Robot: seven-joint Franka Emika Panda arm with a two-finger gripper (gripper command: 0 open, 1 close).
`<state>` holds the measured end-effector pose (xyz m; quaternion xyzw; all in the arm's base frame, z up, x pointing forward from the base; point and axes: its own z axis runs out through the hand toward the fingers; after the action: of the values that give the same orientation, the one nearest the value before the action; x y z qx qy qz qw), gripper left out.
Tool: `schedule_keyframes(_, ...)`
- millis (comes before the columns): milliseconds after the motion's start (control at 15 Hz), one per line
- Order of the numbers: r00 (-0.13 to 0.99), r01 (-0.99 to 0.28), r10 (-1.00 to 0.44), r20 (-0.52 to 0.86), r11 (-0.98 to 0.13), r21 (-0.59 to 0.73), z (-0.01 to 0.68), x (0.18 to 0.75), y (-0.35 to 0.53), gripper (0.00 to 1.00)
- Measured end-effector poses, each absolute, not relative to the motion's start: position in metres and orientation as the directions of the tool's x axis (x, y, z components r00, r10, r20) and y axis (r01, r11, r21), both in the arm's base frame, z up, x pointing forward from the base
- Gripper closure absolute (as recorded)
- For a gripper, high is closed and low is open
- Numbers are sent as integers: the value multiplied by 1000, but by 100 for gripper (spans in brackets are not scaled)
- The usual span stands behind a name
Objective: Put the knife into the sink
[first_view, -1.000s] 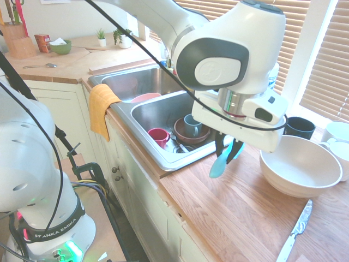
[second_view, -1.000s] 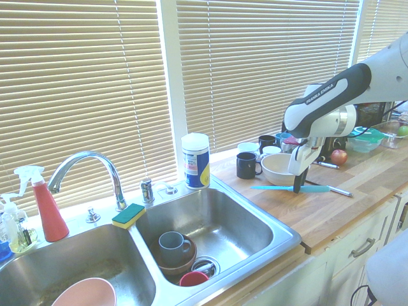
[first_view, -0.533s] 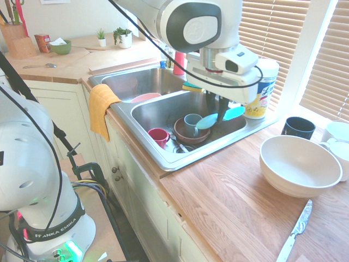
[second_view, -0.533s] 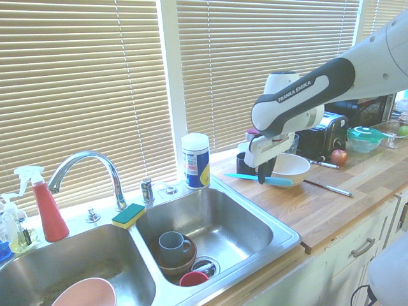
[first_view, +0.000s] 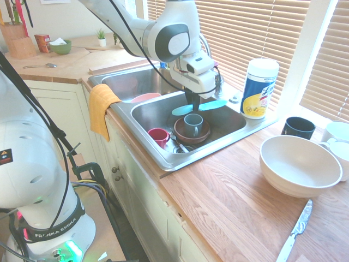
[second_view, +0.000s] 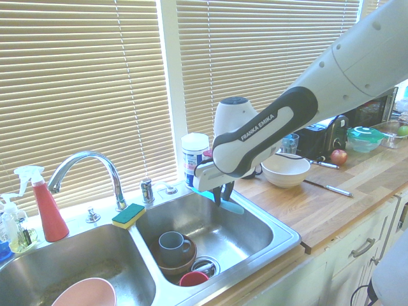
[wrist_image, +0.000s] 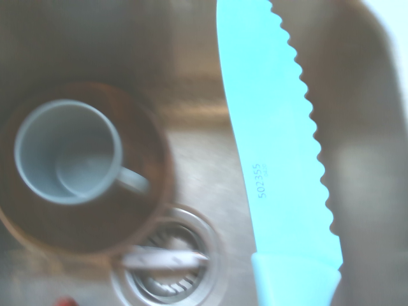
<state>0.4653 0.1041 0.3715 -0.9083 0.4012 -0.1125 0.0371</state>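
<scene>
gripper (first_view: 192, 102) clamped on knife (first_view: 199, 107) | above sink (first_view: 163, 112)

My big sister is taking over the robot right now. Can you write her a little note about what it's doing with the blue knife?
Gripper: shut on the knife, holding it about level in the air.
Where things are: the knife hangs over the sink, above the grey mug that sits in the brown bowl. A red cup is in the basin too.
Done: knife picked up and brought over the basin.
Left: lower it and let go so it rests in the sink.
</scene>
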Motion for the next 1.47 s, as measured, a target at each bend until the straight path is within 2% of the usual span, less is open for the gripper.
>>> schedule_keyframes(400, 635, -735, -745, 204, -664, -138, 305, 464, 151, 100)
schedule_keyframes(867, 628, -748, -750, 208, -655, -107, 234, 464, 139, 100)
schedule_keyframes(1467, 633, -760, -760, 146, -646, -66, 175, 479, 141, 100)
